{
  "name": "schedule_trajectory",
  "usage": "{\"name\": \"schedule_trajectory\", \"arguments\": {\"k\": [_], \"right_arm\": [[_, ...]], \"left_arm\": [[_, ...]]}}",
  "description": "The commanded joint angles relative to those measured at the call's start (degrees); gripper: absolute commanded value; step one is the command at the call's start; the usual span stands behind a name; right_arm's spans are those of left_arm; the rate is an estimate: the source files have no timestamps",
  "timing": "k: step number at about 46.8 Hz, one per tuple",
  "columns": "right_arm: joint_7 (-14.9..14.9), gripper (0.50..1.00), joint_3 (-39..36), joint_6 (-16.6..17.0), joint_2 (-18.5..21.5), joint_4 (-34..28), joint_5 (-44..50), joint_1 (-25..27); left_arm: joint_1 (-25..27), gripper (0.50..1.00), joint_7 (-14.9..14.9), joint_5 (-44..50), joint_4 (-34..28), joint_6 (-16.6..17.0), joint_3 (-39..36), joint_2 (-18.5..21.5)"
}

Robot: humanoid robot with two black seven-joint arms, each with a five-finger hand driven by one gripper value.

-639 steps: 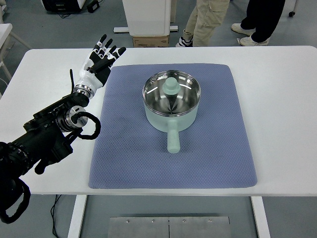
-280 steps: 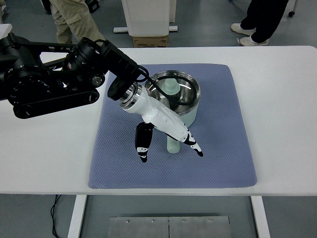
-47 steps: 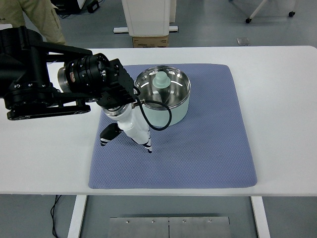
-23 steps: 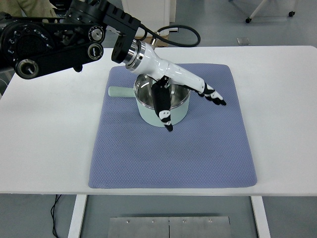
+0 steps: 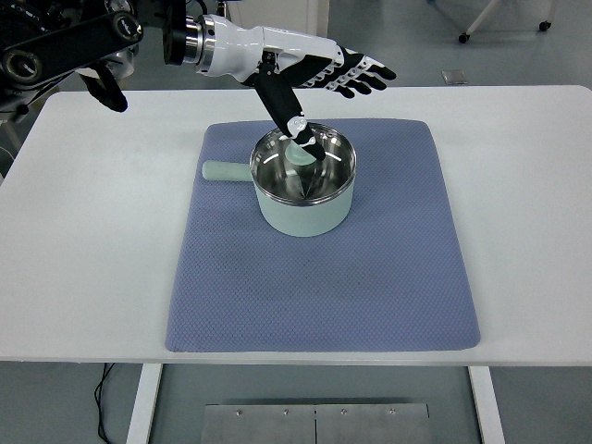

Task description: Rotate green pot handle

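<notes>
Green pot [image 5: 305, 190] on mat [image 5: 370, 277], handle [image 5: 227, 171] now pointing left.
Left hand [image 5: 314, 69] lifted clear, fingers spread, empty; turn seemingly done, thumb perhaps over rim.

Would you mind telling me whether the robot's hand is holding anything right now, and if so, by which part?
Nothing is held. The left hand hovers above the green pot with fingers spread, and the pot's handle points left, untouched.

One high head view looks forward and down over the white table [image 5: 536, 185] from its near edge
</notes>
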State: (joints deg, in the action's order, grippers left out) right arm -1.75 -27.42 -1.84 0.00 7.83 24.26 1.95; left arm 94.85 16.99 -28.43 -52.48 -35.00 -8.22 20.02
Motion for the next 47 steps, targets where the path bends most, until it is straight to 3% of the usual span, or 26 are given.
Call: {"name": "schedule_trajectory", "arguments": {"k": [1, 8, 30, 47], "right_arm": [[0.1, 1.000, 0.0, 0.0, 0.0, 0.0, 0.0, 0.1], [0.0, 1.000, 0.0, 0.0, 0.0, 0.0, 0.0, 0.0], [0.0, 1.000, 0.0, 0.0, 0.0, 0.0, 0.0, 0.0], [0.0, 1.000, 0.0, 0.0, 0.0, 0.0, 0.0, 0.1]], "left_arm": [[-1.0, 1.000, 0.0, 4.3, 1.4, 0.0, 0.1, 0.1], [-1.8, 1.000, 0.0, 12.0, 4.5, 0.0, 0.0, 0.1], [-6.9, 1.000, 0.7, 23.8, 11.0, 0.0, 0.3, -0.2], [-8.7, 1.000, 0.6, 26.7, 13.5, 0.0, 0.5, -0.3]]}}
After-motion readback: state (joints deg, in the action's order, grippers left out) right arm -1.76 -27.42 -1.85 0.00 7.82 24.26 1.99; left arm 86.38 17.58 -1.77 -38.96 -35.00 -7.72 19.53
